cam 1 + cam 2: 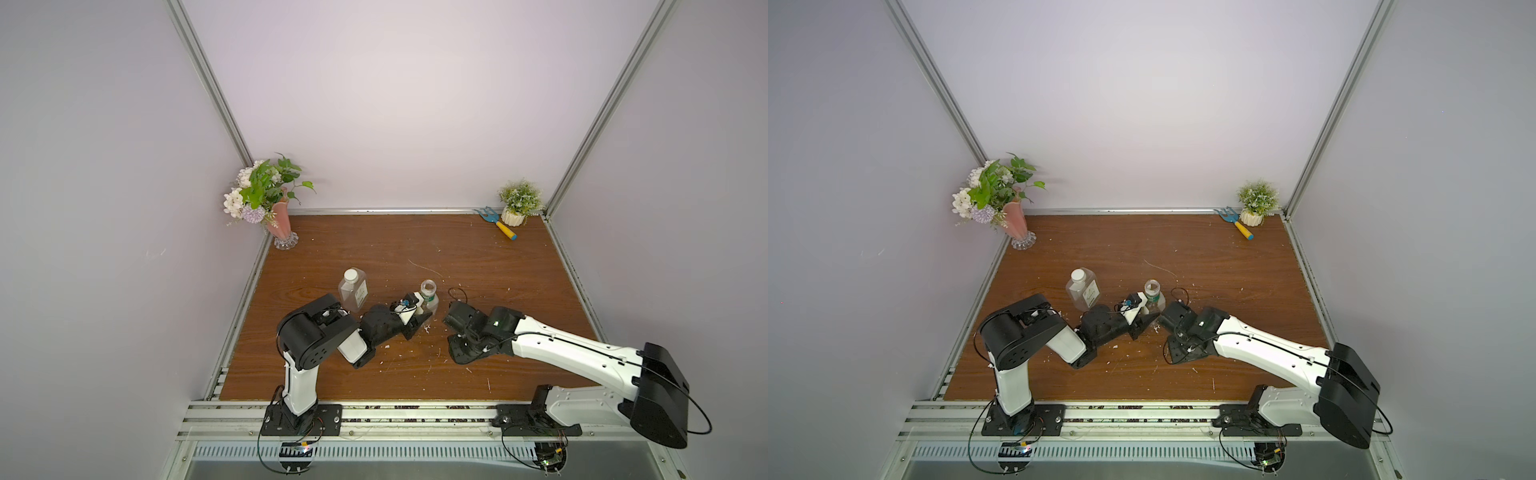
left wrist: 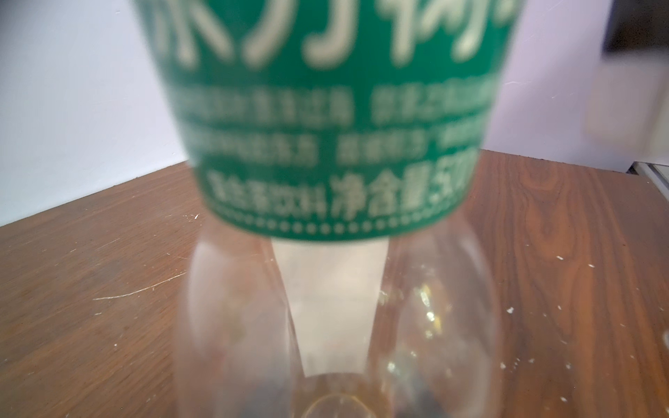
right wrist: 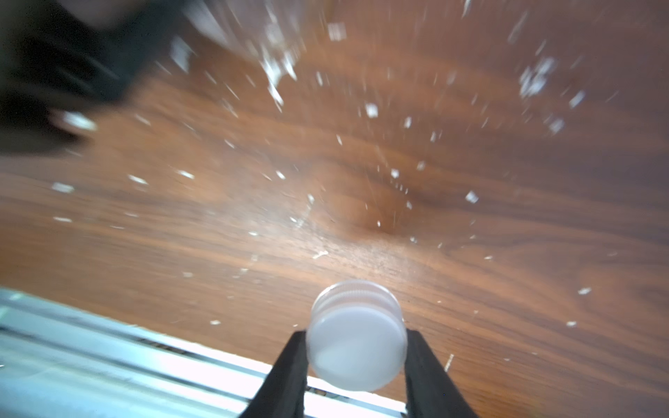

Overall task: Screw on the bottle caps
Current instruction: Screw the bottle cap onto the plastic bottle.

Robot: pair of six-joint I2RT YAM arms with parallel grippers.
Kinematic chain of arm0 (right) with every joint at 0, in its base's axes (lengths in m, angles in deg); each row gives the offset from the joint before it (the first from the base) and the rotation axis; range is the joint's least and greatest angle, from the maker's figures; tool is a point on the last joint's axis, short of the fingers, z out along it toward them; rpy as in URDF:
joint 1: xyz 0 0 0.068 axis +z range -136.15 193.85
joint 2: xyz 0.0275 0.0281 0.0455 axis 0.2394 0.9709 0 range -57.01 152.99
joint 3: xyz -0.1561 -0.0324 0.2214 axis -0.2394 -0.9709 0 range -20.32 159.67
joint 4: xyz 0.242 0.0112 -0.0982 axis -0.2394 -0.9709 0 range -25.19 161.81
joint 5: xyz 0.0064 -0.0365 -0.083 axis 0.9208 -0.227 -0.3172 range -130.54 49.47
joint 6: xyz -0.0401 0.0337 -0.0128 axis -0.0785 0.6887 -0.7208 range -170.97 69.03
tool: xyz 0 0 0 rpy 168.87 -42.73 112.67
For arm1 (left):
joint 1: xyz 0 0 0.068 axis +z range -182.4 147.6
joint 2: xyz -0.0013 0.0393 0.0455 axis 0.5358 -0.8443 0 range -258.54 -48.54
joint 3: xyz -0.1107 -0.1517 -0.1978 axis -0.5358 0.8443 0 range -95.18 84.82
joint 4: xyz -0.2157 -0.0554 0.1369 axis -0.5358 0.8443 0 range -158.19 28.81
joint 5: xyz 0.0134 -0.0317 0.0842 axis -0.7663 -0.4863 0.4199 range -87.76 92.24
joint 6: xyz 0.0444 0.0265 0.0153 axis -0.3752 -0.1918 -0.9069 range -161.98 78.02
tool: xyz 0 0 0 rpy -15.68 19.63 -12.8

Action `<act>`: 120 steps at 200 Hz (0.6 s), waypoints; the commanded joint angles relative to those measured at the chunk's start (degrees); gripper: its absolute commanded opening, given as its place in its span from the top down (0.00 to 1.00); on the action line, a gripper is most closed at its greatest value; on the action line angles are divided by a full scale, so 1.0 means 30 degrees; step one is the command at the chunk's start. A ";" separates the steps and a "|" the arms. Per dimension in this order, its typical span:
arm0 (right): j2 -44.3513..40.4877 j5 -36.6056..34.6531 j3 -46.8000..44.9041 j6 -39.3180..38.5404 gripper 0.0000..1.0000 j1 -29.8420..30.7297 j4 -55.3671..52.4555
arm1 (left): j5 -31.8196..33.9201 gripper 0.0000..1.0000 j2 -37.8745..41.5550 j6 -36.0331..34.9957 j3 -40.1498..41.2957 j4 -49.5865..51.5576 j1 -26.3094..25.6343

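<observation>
A brown wooden table (image 1: 415, 249) sits inside pale walls on three sides, with metal rails along its edges. A pink flower vase (image 1: 279, 226) fills the far left corner. A small potted plant (image 1: 516, 208) and a blue garden fork (image 1: 498, 224) sit in the far right corner. Wide bare wood with little white bits on it lies between those corners and the bottles. The right side of the table is open too.

Both bottles stand near the middle, close to the arms. The square bottle (image 1: 353, 293) stands upright just beside the left arm, with its own cap (image 1: 351, 275) on top.

The round bottle (image 1: 429, 293) stands upright as well, with its open mouth pointing up. The left gripper (image 1: 422, 316) is closed around the low part of this bottle. In the left wrist view, the green label fills the upper middle of the picture, very close and blurry.

The right gripper (image 3: 356, 336) is near the round bottle, on its right, and well inside the table edge. Its two black fingers (image 3: 293, 358) pinch the white cap (image 3: 356, 347) by its ribbed sides. The flat top of this cap faces the wrist camera. In both top views the gripper hides it.
</observation>
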 commanded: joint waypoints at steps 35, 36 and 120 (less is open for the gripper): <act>0.0836 -0.0906 0.6951 -0.3444 0.63 -0.1804 -0.4807 | -0.0997 0.59 0.0017 -0.0354 0.0073 0.1407 -0.0915; 0.0897 -0.0915 0.7096 -0.3508 0.63 -0.1807 -0.4880 | -0.1008 0.59 0.0016 -0.0366 0.0070 0.1397 -0.0921; 0.5450 -0.0892 1.5070 -0.6512 0.63 -0.3047 -0.7177 | -0.1125 0.59 0.0151 -0.0511 -0.0056 0.1394 -0.1690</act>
